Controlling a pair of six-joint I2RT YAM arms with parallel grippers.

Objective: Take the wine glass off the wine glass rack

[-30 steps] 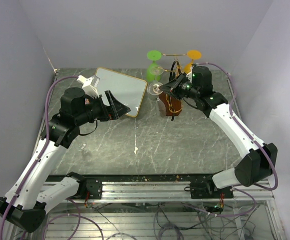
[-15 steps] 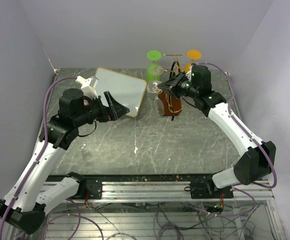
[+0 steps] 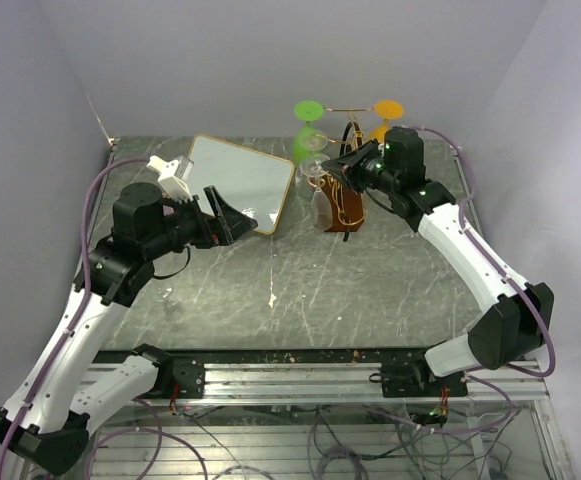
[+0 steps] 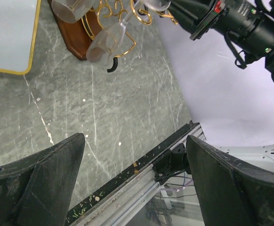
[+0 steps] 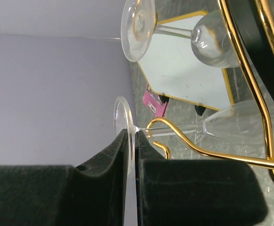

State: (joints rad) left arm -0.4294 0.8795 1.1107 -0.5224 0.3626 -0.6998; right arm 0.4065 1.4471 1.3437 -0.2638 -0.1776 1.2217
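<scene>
Gold wire, scroll-curled, is forming the wine glass rack (image 3: 344,205) on its dark wooden block; overhead, the right gripper (image 3: 335,168) is reaching into it. From the left wrist, the left gripper (image 4: 134,183) is hanging wide open over the veined stone table (image 4: 127,108). From the right wrist, foam pads (image 5: 103,162) are pinching the clear wine glass (image 5: 124,117) by its thin foot (stem lying inside a gold hook). Pulling askew is risking a slip, or tipping the light rack.
</scene>
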